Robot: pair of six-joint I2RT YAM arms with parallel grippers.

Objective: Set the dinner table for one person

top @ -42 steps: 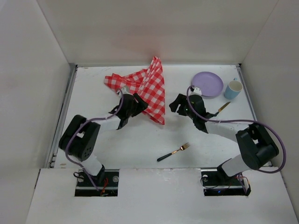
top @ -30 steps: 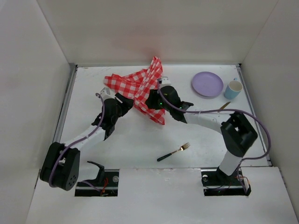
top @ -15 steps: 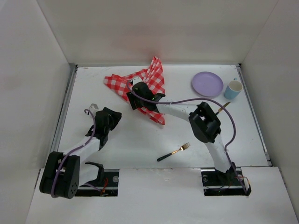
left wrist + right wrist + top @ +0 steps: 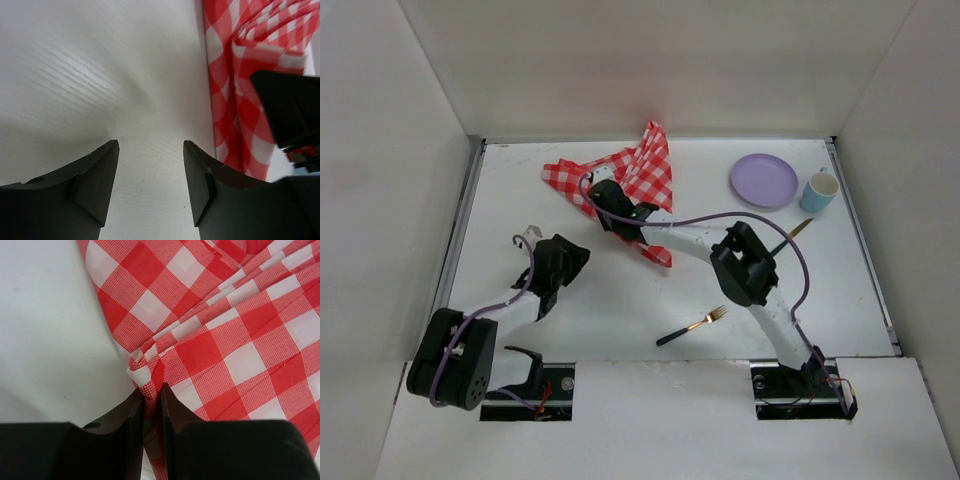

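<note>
The right gripper [image 4: 151, 392] pinched a fold of the checked cloth [image 4: 225, 340], which lay bunched near the far edge of the dinner table [image 4: 620, 295], probably in order to pull it flat. The left gripper [image 4: 150, 150] hung beside the cloth over bare table, fingers spread, holding nothing.

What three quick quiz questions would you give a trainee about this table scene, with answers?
1. True or false: the left gripper is shut on the cloth.
2. The right gripper is: A open, B shut on the cloth, C out of view.
3. Fill in: the blue cup stands beside the purple ___.
Key: 1 false, it is open over bare table. 2 B. 3 plate.
</note>
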